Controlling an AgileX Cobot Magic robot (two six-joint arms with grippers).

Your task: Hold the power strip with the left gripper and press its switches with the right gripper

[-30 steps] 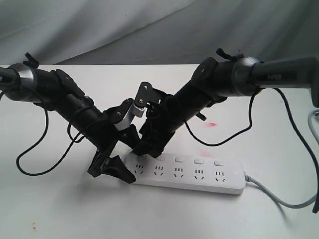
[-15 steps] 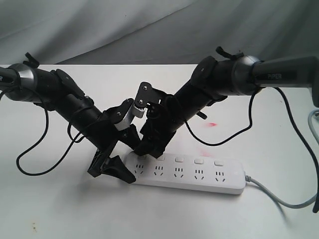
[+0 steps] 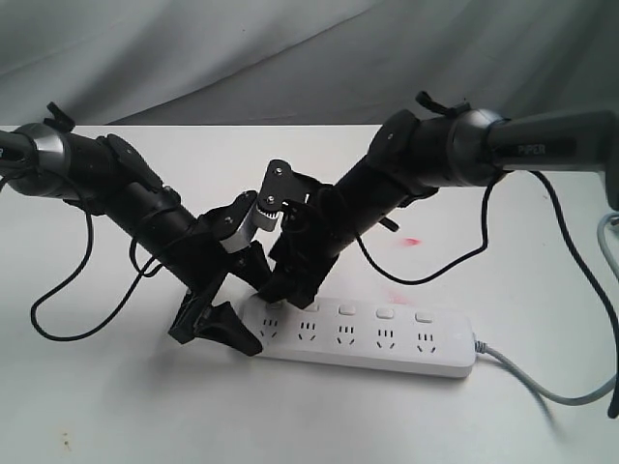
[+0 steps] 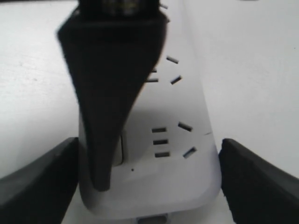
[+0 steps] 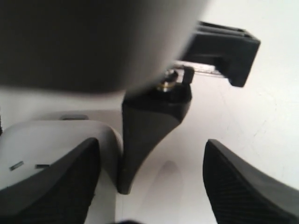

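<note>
The white power strip [image 3: 387,346] lies across the near table, its grey cord [image 3: 542,387] leaving at the right. My left gripper [image 3: 253,311] is shut on the strip's left end, a finger against each long side; in the left wrist view that gripper [image 4: 148,144] has the strip's rounded end [image 4: 187,177] between its fingers. My right gripper [image 3: 290,290] stands open above that same end. One of its fingers [image 4: 103,140] comes down on the leftmost button. The other switches [image 3: 385,313] show in a row. In the right wrist view the right gripper [image 5: 149,144] is spread wide.
Red smudges [image 3: 411,240] mark the white table behind the strip. Black cables hang from both arms, one looping at the left [image 3: 58,309]. A grey cloth [image 3: 290,48] hangs behind the table's far edge.
The right arm has eased very slightly left and down over the strip's left end. The left gripper and the strip have not moved.
</note>
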